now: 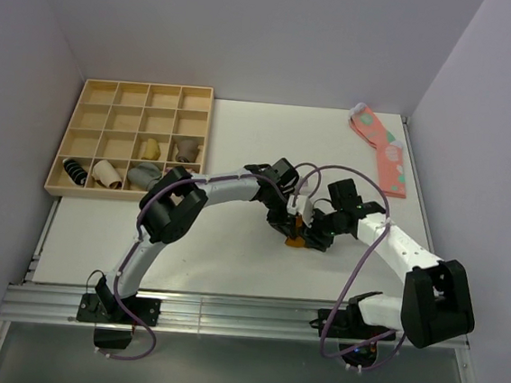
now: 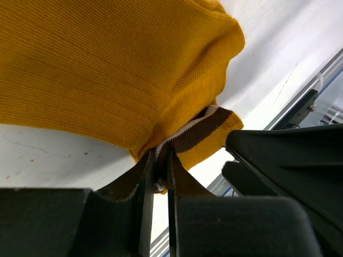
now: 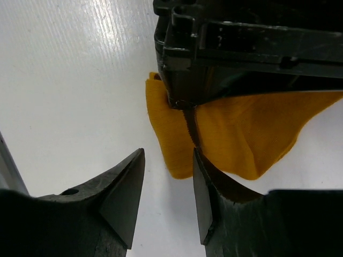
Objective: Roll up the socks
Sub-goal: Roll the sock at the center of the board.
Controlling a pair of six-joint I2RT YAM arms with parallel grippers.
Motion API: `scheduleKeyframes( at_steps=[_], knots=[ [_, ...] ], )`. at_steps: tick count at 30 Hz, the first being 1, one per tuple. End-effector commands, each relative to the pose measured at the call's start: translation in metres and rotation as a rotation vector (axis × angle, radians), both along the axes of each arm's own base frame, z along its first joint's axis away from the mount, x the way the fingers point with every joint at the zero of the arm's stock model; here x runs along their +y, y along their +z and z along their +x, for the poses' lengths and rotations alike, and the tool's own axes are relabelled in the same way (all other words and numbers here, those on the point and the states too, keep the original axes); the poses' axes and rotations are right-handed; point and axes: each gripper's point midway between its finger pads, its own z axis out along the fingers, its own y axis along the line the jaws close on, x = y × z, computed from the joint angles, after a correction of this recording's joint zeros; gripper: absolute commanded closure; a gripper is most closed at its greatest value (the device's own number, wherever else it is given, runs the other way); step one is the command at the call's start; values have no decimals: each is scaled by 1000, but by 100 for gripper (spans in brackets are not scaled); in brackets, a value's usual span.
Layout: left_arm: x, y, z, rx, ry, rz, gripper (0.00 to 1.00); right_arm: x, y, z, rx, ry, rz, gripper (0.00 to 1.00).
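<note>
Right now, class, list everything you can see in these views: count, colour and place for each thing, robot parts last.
table: one, white, under everything
wooden tray: one, pale wood, many compartments, far left of the table
sock bundles: five, dark striped, beige, grey, yellowish, grey-brown, in the tray's two nearest rows
pink sock: one, pink with pale spots, flat at the far right of the table
mustard sock: one, mustard-orange with a brown, white-striped cuff, mid-table between the grippers
left gripper: one, black, shut on the mustard sock's cuff
right gripper: one, black, open, at the mustard sock's edge
</note>
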Motion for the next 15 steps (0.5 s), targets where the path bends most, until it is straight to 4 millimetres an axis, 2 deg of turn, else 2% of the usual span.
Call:
scheduleKeyframes(
  at_steps=[1,9,15],
  knots=[
    [-2,-2,1,11,3,14,100,-4,-14,2,-27,19,-60,52],
    [-6,0,2,20,3,-7,100,-13,-26,6,-46,13,-124,53],
    [-5,1,3,26,6,-12,100,-20,-37,0,-27,30,-174,53]
  ],
)
